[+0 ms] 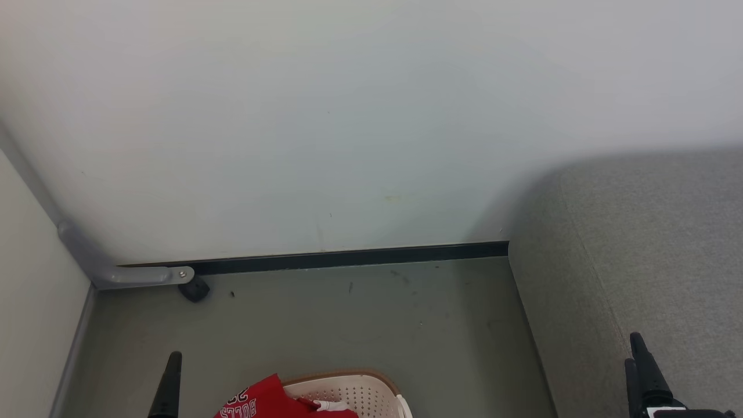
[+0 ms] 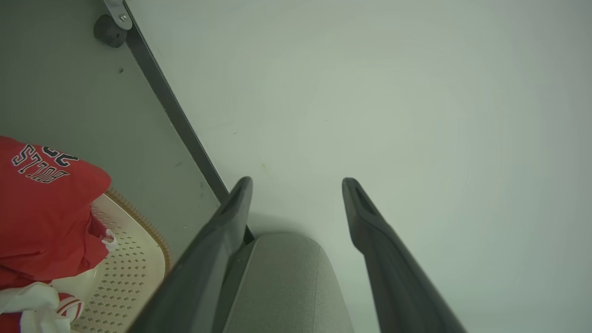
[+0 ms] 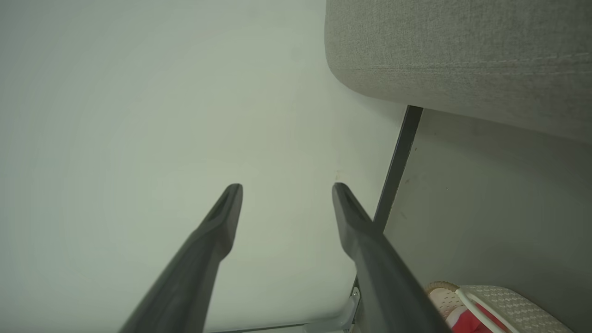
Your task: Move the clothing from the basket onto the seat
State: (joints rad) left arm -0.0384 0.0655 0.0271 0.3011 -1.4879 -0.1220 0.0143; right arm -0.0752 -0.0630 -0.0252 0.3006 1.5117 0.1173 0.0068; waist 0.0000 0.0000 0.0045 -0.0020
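Observation:
The cream basket [image 1: 348, 377] stands on the floor at the bottom middle of the head view, with red clothing [image 1: 261, 400] bearing white "BULLS" lettering heaped over its left rim. The grey seat [image 1: 650, 244] rises along the right. One dark finger of my left gripper [image 1: 173, 371] stands left of the basket, and my right gripper [image 1: 633, 350] is over the seat's front. In the left wrist view my left gripper [image 2: 297, 185] is open and holds nothing, with the clothing [image 2: 41, 217] and basket [image 2: 125, 268] to its left. My right gripper [image 3: 286, 189] is open and holds nothing too.
A pale wall [image 1: 348, 116] with a black skirting strip [image 1: 348, 257] closes off the far side. At the left, a grey metal bar ends in a black foot [image 1: 194, 288] on the grey floor [image 1: 348, 325]. A side wall runs down the left edge.

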